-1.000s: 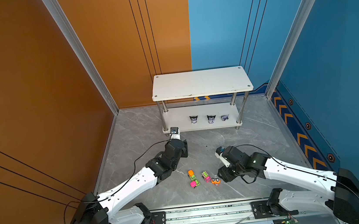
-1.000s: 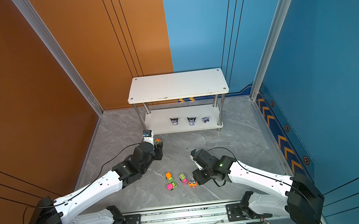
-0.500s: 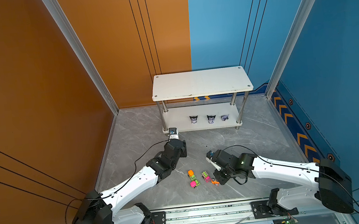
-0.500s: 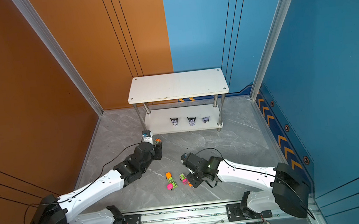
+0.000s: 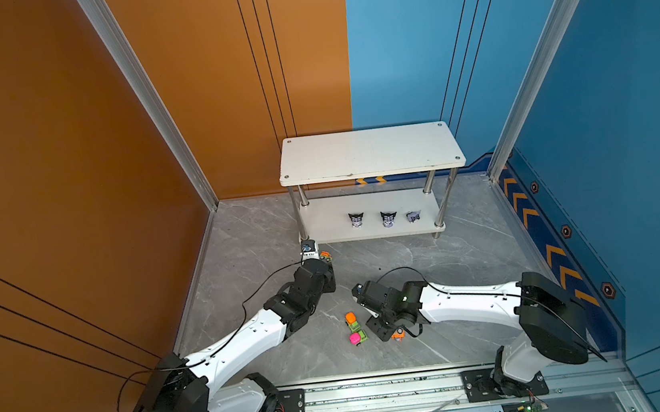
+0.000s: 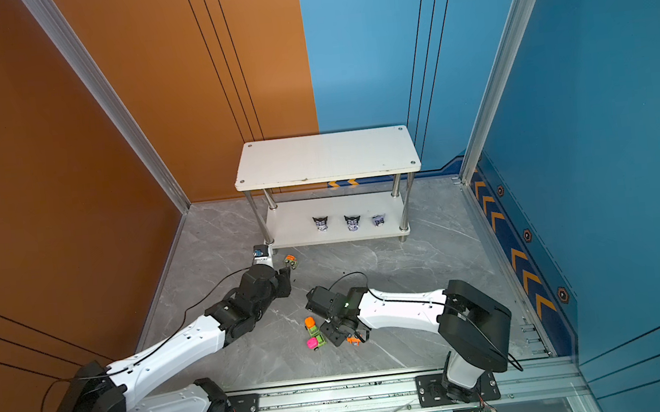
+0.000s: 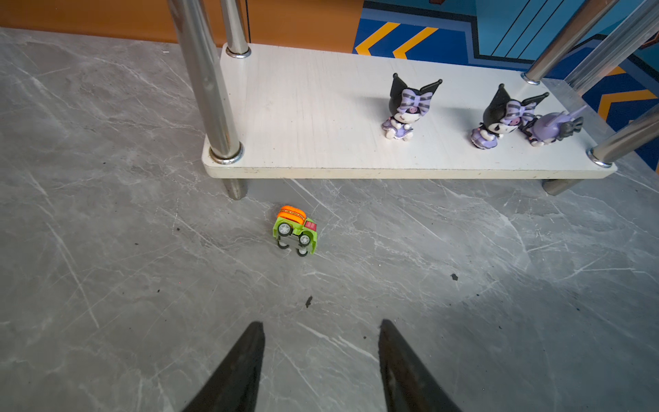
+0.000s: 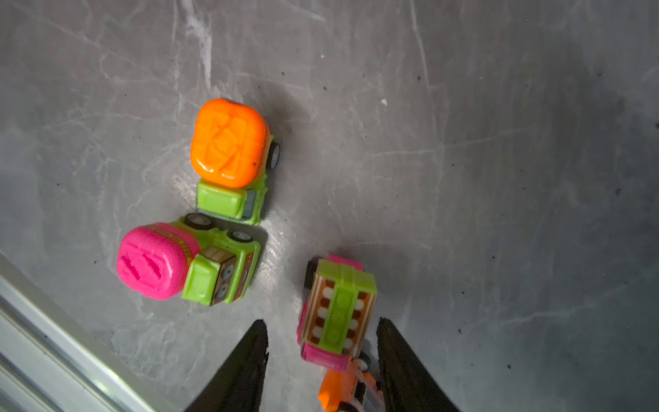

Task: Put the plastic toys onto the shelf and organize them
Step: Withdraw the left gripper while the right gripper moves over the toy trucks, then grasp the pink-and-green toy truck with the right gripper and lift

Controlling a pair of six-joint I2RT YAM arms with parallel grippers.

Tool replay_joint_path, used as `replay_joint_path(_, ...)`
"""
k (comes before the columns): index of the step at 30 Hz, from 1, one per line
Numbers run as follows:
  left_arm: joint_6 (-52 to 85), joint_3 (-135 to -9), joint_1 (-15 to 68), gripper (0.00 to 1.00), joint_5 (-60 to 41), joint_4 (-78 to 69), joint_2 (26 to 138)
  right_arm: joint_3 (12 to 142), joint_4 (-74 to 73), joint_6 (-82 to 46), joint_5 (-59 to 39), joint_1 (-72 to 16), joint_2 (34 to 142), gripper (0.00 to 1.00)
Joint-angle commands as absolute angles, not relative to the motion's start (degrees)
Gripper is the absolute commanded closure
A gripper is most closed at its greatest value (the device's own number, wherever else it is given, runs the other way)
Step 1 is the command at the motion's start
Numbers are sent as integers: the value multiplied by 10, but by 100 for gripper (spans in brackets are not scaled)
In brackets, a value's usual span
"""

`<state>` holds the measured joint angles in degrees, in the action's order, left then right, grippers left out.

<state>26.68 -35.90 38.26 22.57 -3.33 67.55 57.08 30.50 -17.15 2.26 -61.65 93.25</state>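
Grey marbled floor (image 8: 499, 142) is hosting the right gripper (image 8: 321, 324) at its near edge, jaws apart and straddling a pink-and-green car (image 8: 337, 314) lengthwise, while the open, empty left gripper (image 7: 321, 324) is facing a tipped orange-and-green car (image 7: 295, 231) lying just before the shelf (image 7: 303, 107).

Left end effector (image 7: 321, 326) parted, right end effector (image 8: 321, 324) parted

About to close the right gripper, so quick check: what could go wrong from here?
1. The right gripper straddles the pink-and-green car, but the orange car lies against it between the jaws; closing may pinch both or flick one away.
2. The green-and-orange car ahead of the open left gripper lies on its side near a post of the shelf; a grab could knock the post.
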Motion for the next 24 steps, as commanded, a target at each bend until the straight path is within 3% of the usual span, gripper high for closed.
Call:
replay_joint_path(1, 272, -342, 369, 47, 211, -43, 656, 599, 316, -170, 57, -614, 955, 48)
replay_joint_path(9, 274, -313, 346, 47, 196, -51, 626, 611, 315, -190, 58, -603, 984, 48)
replay_joint_path(15, 274, -301, 335, 46, 186, -54, 614, 604, 325, -201, 40, -602, 981, 41)
replay_joint_path(24, 277, -295, 330, 47, 178, -59, 603, 595, 327, -211, 20, -601, 980, 59)
